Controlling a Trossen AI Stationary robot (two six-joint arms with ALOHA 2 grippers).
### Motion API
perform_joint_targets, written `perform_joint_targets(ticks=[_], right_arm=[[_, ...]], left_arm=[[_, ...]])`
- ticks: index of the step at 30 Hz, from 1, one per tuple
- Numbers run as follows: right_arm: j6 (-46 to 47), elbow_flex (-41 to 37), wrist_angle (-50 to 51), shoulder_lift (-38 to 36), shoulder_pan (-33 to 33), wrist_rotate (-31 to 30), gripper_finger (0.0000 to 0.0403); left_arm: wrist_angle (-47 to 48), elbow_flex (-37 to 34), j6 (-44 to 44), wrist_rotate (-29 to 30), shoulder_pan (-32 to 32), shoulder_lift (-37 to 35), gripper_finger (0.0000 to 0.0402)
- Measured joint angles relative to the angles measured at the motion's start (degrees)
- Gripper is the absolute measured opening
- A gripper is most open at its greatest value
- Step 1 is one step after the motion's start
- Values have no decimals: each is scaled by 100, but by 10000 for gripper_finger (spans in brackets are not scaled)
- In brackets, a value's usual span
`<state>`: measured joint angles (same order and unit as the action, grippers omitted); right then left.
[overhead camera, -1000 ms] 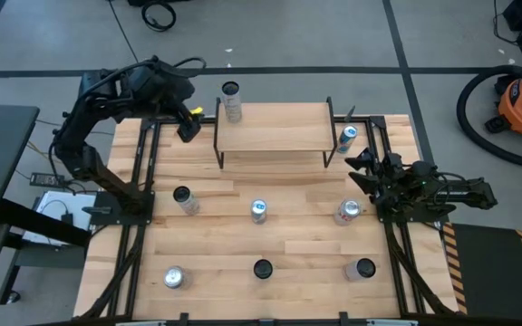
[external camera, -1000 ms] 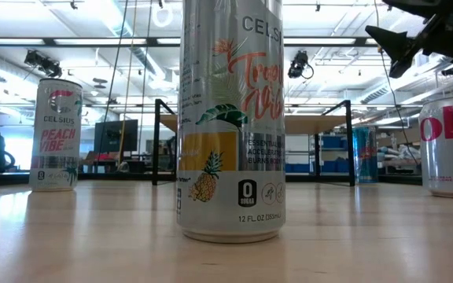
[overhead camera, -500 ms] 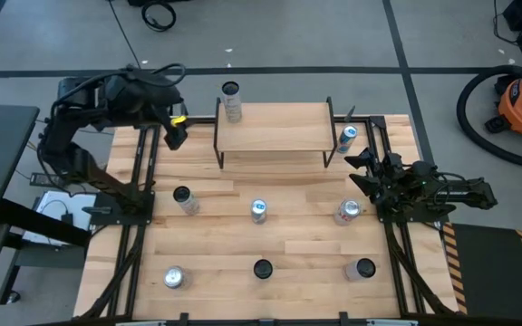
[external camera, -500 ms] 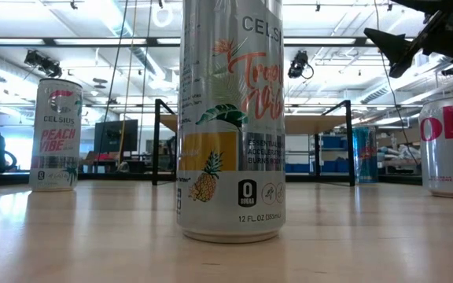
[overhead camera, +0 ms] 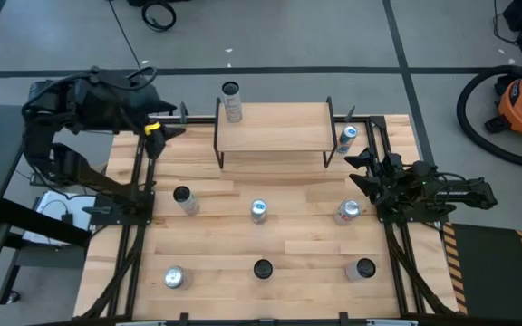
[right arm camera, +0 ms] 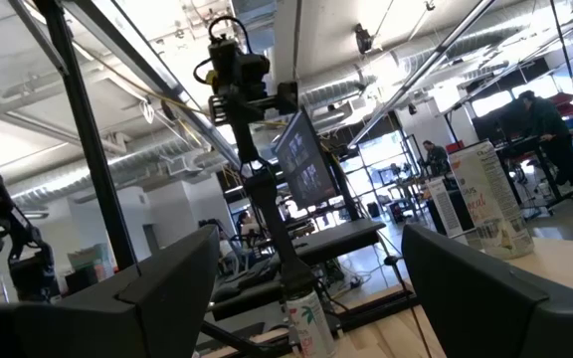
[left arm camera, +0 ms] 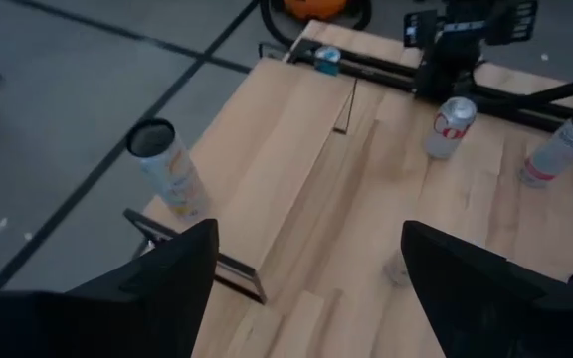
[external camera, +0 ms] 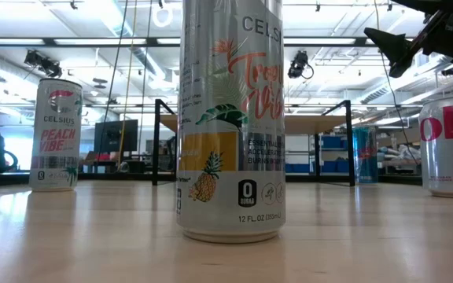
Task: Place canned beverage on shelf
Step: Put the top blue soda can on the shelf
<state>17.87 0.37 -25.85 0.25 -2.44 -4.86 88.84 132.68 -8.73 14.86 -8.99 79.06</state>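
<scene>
At the worktop's (overhead camera: 288,235) far edge: shelf (overhead camera: 275,127), pale plank top on thin black legs.
Tall can (overhead camera: 232,101) upright at its far left corner, another can (overhead camera: 347,138) just beside its right legs. Left fingers (overhead camera: 155,138) apart, off the shelf's left end; right fingers (overhead camera: 362,172) apart, near its right end, holding nothing.

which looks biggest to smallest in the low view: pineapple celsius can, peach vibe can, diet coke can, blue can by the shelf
1. pineapple Celsius can, nearest the camera
2. Diet Coke can, cut off by the edge
3. Peach Vibe can; close to the Coke, order unsure
4. blue can, farthest back
</scene>
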Motion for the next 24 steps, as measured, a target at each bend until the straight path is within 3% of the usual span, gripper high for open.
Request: perform_joint_targets(ticks=[17, 20, 24], right_arm=[[-2, -1, -2, 0, 0, 0, 325], [-2, 2, -2, 0, 0, 0, 325], [-4, 2, -7, 0, 1, 0, 325]], left_arm=[[99, -26, -90, -1, -2, -809, 318], [80, -559, -98, -1, -2, -969, 318], [-657, -1983, -164, -1, -3, -1474, 318]])
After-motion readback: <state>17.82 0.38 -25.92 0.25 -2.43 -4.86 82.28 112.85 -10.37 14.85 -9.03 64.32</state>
